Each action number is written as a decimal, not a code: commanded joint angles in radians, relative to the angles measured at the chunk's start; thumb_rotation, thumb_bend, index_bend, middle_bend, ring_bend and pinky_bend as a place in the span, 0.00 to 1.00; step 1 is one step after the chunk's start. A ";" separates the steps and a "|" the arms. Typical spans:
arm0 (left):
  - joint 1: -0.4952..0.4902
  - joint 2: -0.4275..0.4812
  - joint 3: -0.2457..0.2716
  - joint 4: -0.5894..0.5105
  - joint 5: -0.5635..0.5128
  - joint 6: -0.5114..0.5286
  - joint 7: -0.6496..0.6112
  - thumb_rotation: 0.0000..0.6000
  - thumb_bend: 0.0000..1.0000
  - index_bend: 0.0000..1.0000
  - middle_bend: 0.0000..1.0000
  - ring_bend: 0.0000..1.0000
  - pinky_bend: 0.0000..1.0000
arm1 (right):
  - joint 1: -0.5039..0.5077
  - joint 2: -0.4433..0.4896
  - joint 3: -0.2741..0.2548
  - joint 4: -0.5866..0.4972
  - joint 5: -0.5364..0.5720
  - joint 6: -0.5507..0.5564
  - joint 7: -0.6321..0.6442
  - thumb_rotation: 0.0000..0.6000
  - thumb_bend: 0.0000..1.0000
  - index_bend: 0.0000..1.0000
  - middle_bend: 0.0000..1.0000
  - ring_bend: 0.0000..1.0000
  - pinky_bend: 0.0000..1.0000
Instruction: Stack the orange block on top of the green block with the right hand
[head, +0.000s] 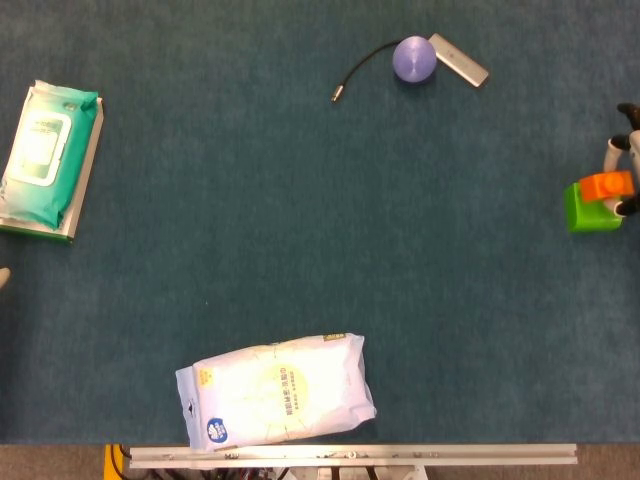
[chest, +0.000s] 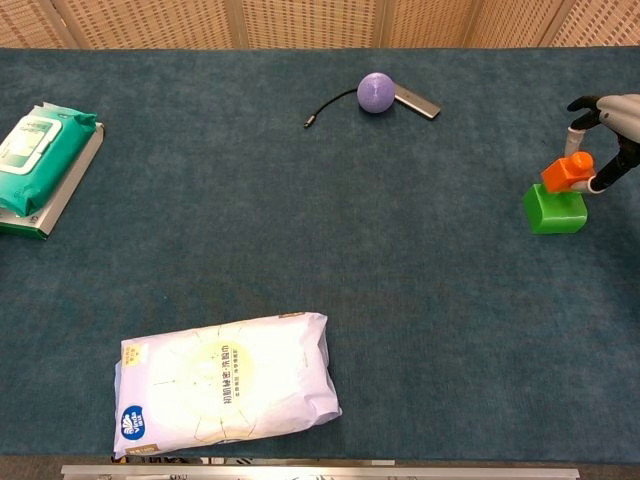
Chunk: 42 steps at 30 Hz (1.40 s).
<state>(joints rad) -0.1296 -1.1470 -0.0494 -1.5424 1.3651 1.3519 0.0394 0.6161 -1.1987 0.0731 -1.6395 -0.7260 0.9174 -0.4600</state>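
Observation:
The orange block (chest: 567, 172) sits tilted on the top of the green block (chest: 555, 210) near the table's right edge. My right hand (chest: 608, 140) pinches it from the right, one finger (chest: 578, 135) behind it and another (chest: 603, 181) in front. The head view shows the same orange block (head: 607, 186) over the green block (head: 585, 213), with my right hand (head: 627, 160) cut off by the frame edge. I cannot tell whether the orange block rests fully on the green one. Only a pale sliver of my left hand (head: 3, 276) shows at the left edge.
A purple ball (chest: 376, 92) with a black cable and a grey USB hub lie at the back. A green wipes pack (chest: 35, 158) lies at the far left. A white plastic pack (chest: 225, 382) lies near the front edge.

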 joint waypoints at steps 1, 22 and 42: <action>0.001 0.000 0.000 0.000 0.000 0.001 0.000 1.00 0.11 0.36 0.38 0.39 0.54 | 0.003 -0.001 -0.003 -0.001 0.004 -0.001 -0.003 1.00 0.25 0.63 0.07 0.00 0.00; 0.002 0.000 0.000 -0.001 0.003 0.002 -0.001 1.00 0.11 0.36 0.38 0.39 0.54 | 0.022 -0.019 -0.023 0.019 0.040 0.004 -0.024 1.00 0.25 0.63 0.07 0.00 0.00; 0.007 0.000 0.001 0.002 0.002 0.005 -0.008 1.00 0.11 0.36 0.38 0.39 0.54 | 0.060 -0.029 -0.037 0.033 0.071 -0.035 -0.051 1.00 0.25 0.63 0.07 0.00 0.00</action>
<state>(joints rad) -0.1225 -1.1472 -0.0483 -1.5407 1.3666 1.3572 0.0315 0.6756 -1.2271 0.0369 -1.6062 -0.6551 0.8829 -0.5099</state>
